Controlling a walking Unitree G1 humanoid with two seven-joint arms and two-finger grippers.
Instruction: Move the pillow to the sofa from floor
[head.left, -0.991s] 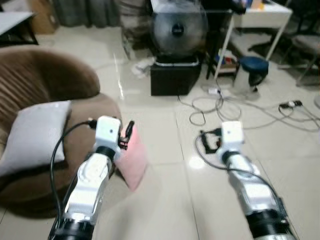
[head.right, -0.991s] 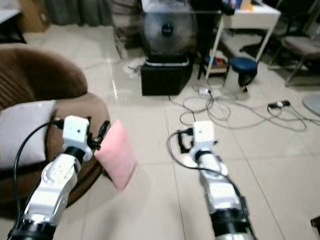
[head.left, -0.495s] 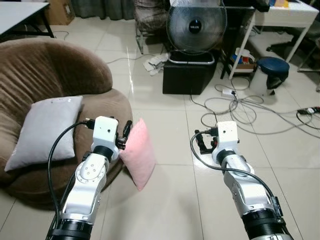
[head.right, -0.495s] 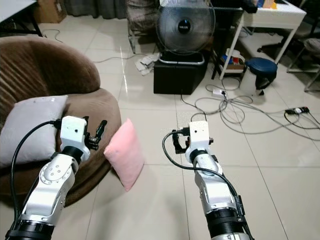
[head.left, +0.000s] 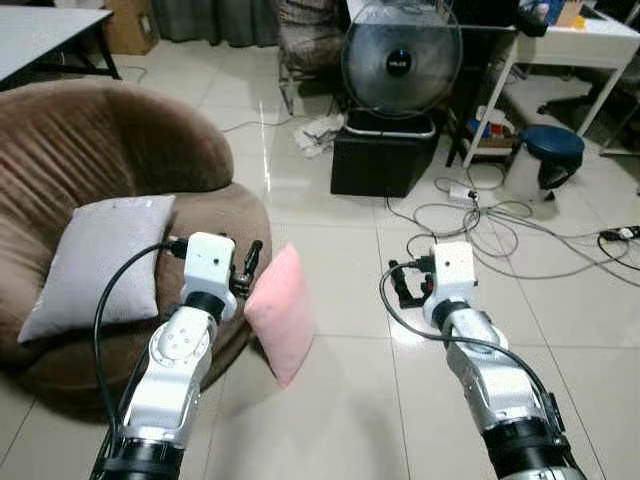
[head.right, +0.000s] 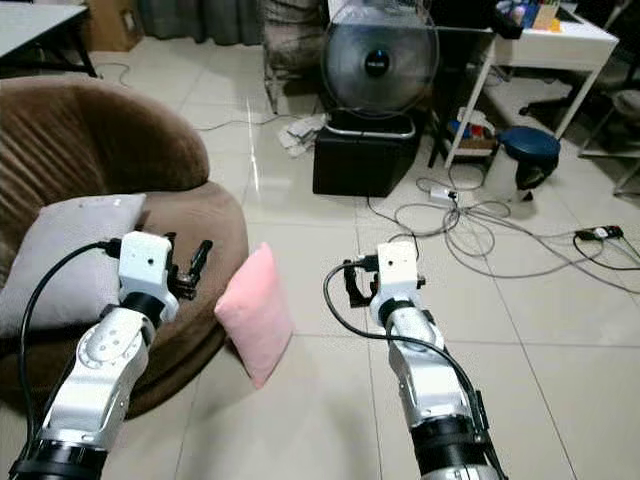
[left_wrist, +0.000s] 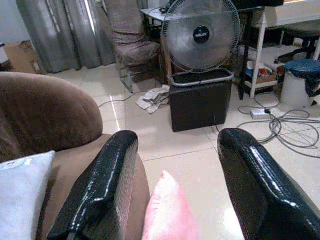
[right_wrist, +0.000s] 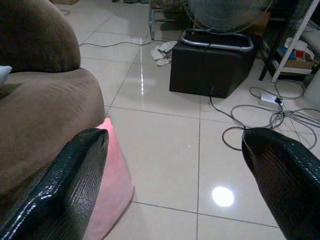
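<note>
Left gripper (left_wrist: 172, 200): fingers spread wide, nothing between them; raised at lower left of the head views, just beside the pink pillow's upper edge. In the left wrist view the pillow's top corner shows low between the two fingers.

Right gripper (right_wrist: 180, 185): fingers spread wide, empty; held over bare tile at centre right of the head views, well apart from the pillow.

Pink pillow (head.left: 281, 313): on the tiled floor (head.left: 340, 400), standing on edge, tilted, against the front of the sofa; centre left of frame.

Brown sofa (head.left: 110, 160): rounded, left side of frame. Grey cushion (head.left: 100, 262) lies on its seat.

Fan (head.left: 400, 62): upper centre, on a black box (head.left: 385, 160). Cables (head.left: 480, 225) sprawl at right. Blue stool (head.left: 553, 150) and white table (head.left: 590, 30) at upper right.
</note>
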